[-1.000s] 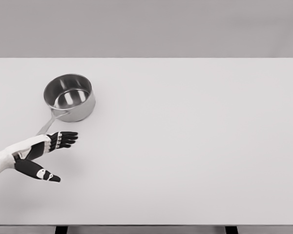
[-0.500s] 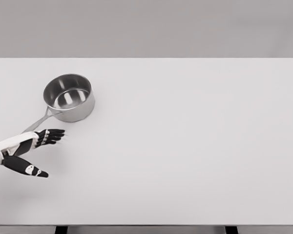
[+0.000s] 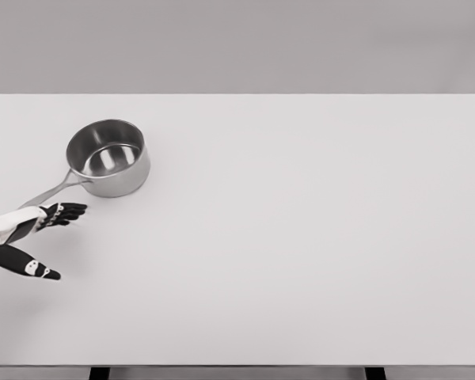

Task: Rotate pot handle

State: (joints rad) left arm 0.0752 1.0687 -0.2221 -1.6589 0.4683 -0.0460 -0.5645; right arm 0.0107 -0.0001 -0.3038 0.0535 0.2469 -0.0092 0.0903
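Note:
A shiny steel pot point(image 3: 108, 157) stands on the left part of the white table point(image 3: 301, 237). Its long thin handle point(image 3: 54, 191) points down and to the left, toward the table's left edge. My left hand point(image 3: 39, 237) comes in from the left edge, just below the handle's outer end. Its black fingers point(image 3: 66, 211) are spread flat and the thumb point(image 3: 28, 266) juts out below; it holds nothing. The upper fingers lie close to the handle's tip, and contact cannot be made out. The right arm does not show.
The table's near edge point(image 3: 237, 366) runs along the bottom of the view, with dark legs below it. A plain grey wall stands behind the far edge.
The left hand has slid left and slightly up. The pot's handle has swung clockwise, from pointing down-left to pointing more to the left, and the pot body shifted slightly left.

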